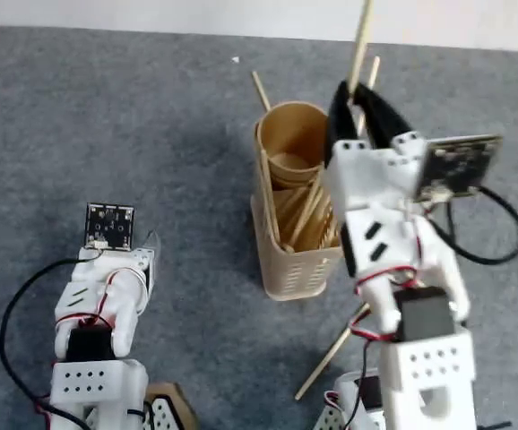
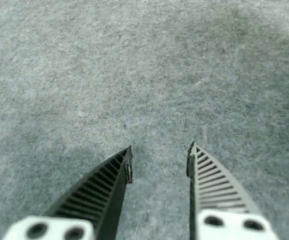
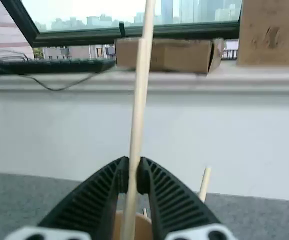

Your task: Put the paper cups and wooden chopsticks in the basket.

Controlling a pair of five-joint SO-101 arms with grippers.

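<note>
A beige slotted basket [image 1: 295, 260] stands mid-table on the grey mat. In it sit stacked paper cups [image 1: 293, 143] and several wooden chopsticks [image 1: 308, 210]. My right gripper [image 1: 359, 103] hovers over the basket's far right edge, shut on two upright chopsticks [image 1: 360, 36]. The right wrist view shows those chopsticks [image 3: 140, 90] pinched between the black fingers of the gripper [image 3: 133, 172]. One more chopstick [image 1: 331, 354] lies on the mat beside the right arm's base. My left gripper [image 1: 151, 246] rests low at the near left, open over bare mat [image 2: 159, 160].
A brown piece [image 1: 174, 403] lies by the left arm's base. A white wall runs along the mat's far edge. The right wrist view shows a window ledge with a cardboard box [image 3: 169, 55].
</note>
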